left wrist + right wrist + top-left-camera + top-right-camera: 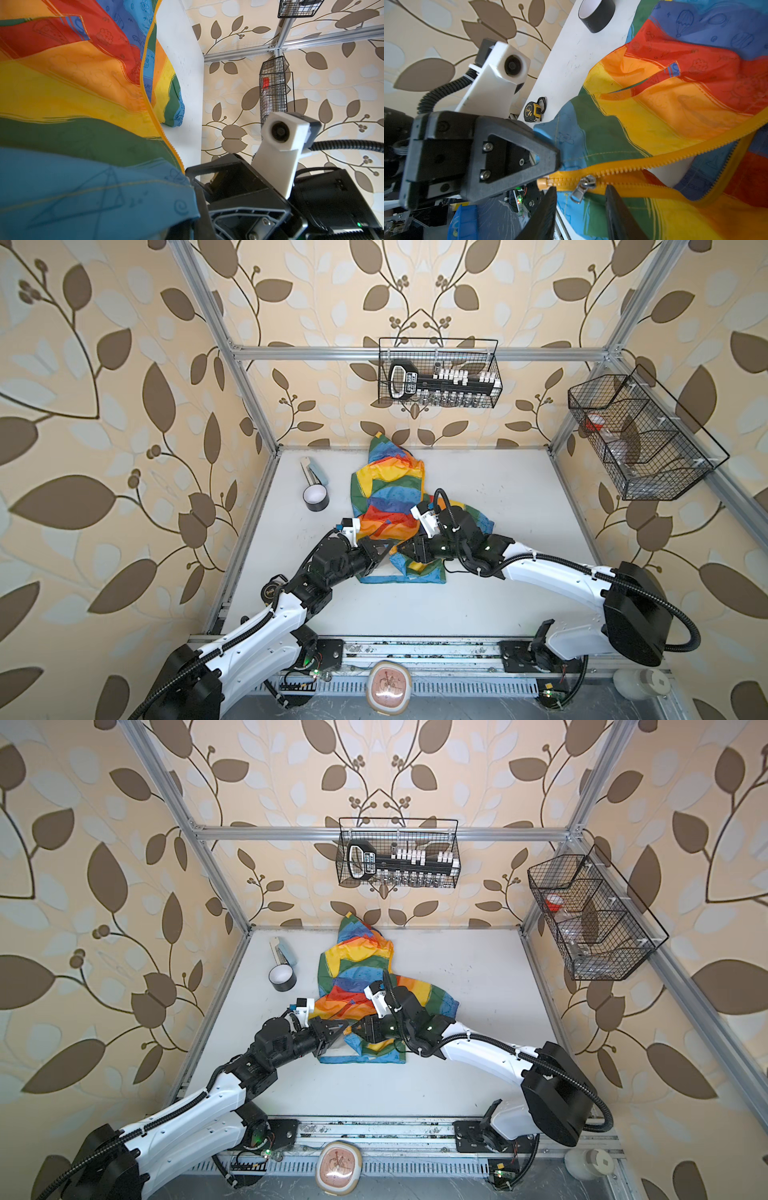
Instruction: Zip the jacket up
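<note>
The jacket [386, 497] lies rumpled on the middle of the table [519, 531]. Its far end rides up against the back wall and its hem is nearest the arms. Both grippers meet at that hem. The left gripper [386, 551] is clenched on the blue hem corner, just beside the bottom end of the zip [623, 172]. The right gripper [581, 187] faces it with jaws apart. The silver pull [579, 192] lies between its fingers [548, 207], and it grasps nothing that I can see.

A tape roll [316, 499] stands on the table near the jacket, apart from it.

On the back wall hangs a wire basket [384, 360] holding a long black tool [440, 383] with white blocks along it; what it is I cannot tell. A side basket [665, 472] on the wall to the robot's right is split into compartments. Something red [596, 423] sits in it among clear items too faint to name, and I cannot tell which compartment holds it.

The jacket is thin cloth in blocks of red, orange, yellow, green and blue, with fine line doodles printed over the colours. The orange zip is meshed only from its bottom end up to the pull. Past the pull the two rows of teeth part and the front gapes open.
</note>
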Controlling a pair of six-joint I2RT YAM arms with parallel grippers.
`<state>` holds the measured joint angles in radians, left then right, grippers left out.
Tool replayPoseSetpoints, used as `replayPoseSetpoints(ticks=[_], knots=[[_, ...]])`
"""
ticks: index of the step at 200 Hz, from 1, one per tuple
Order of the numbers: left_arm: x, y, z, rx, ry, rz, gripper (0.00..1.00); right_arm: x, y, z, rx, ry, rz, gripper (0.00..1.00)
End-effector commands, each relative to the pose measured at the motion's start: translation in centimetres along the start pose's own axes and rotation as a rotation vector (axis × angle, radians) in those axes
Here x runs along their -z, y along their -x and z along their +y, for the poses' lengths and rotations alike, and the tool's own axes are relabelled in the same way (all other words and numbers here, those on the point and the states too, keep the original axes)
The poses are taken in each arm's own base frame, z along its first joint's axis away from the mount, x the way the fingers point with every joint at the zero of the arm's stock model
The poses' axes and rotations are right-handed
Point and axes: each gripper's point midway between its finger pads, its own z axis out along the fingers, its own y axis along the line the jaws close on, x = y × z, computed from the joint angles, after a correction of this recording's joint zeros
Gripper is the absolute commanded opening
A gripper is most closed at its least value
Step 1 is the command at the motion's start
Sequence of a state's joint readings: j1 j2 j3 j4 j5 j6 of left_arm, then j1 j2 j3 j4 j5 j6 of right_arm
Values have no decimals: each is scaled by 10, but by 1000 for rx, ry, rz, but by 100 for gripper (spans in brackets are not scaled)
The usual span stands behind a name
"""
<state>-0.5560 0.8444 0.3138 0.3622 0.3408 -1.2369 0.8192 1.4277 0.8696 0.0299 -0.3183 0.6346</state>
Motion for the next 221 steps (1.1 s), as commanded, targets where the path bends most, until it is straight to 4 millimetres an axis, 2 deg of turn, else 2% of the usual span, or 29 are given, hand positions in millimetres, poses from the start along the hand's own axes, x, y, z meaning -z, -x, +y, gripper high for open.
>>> replayPoseSetpoints(ticks=[1, 64, 108, 172, 221], knots=[[2, 1, -24, -39, -73, 2, 0, -5, 3, 7, 20, 16, 5, 38], [2, 1, -24, -32, -77, 4, 0, -16, -1, 12, 3, 71, 21, 36], [3, 0, -25, -31, -81, 6, 0, -21, -2, 7, -8, 62, 23, 30], [2, 1, -24, -27, -77, 3, 0, -14, -3, -3, -15, 42, 9, 18], [1, 2, -24, -24, -77, 0, 0, -6, -3, -8, -21, 35, -3, 15]])
